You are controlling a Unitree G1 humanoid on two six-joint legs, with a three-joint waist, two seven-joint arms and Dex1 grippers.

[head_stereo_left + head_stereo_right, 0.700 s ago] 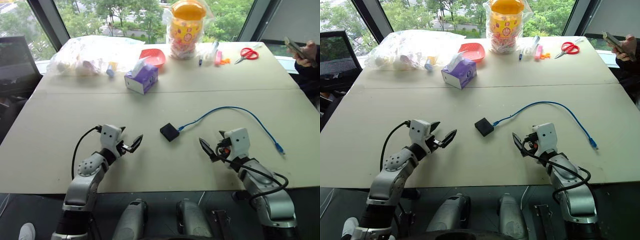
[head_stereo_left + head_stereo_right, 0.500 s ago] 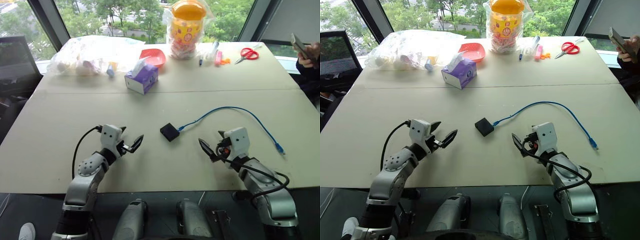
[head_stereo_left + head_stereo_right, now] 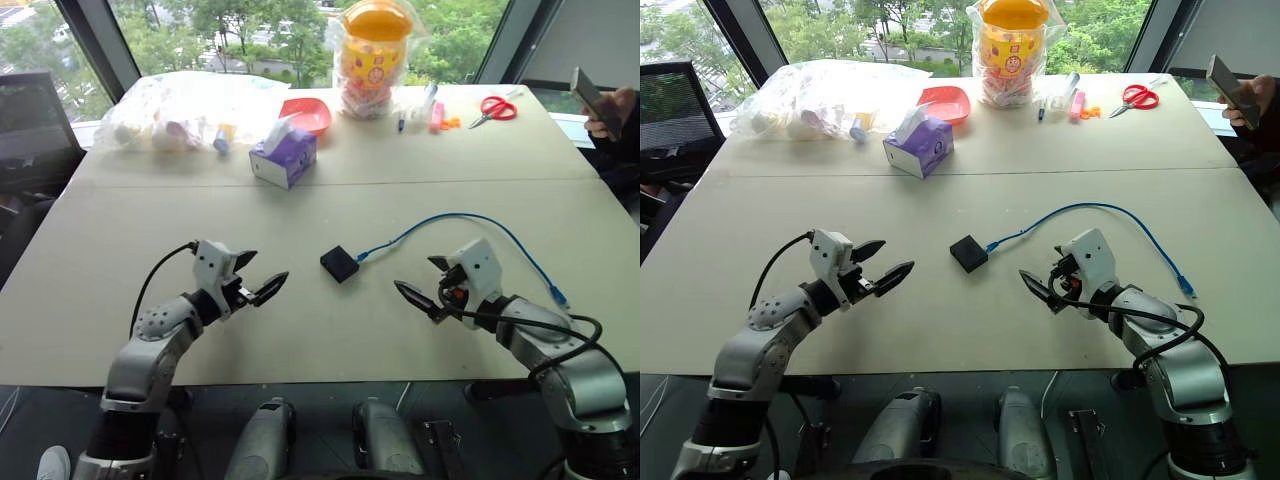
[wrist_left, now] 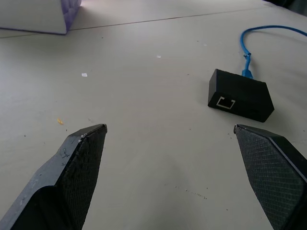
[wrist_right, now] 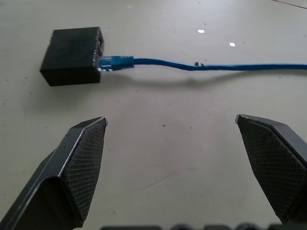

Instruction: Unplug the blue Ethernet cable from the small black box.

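In the head views, the small black box (image 3: 339, 264) is seen lying flat near the middle of the desk (image 3: 120, 230), closer to its near edge than to its far one. The blue Ethernet cable (image 3: 470, 217) is plugged into the box's right side, arcs toward the far right and ends in a free plug near the desk's right edge. The left end effector (image 3: 258, 283) is held above the desk to the left of the box, its fingers spread wide and empty. The right end effector (image 3: 426, 286) is held to the right of the box, likewise spread wide and holding nothing.

In the left wrist view, an empty port is shown on the box's facing side, with the cable entering behind.

In the right wrist view, the cable's plug is seen seated in the box, beyond the wide-apart fingers (image 5: 79, 167).
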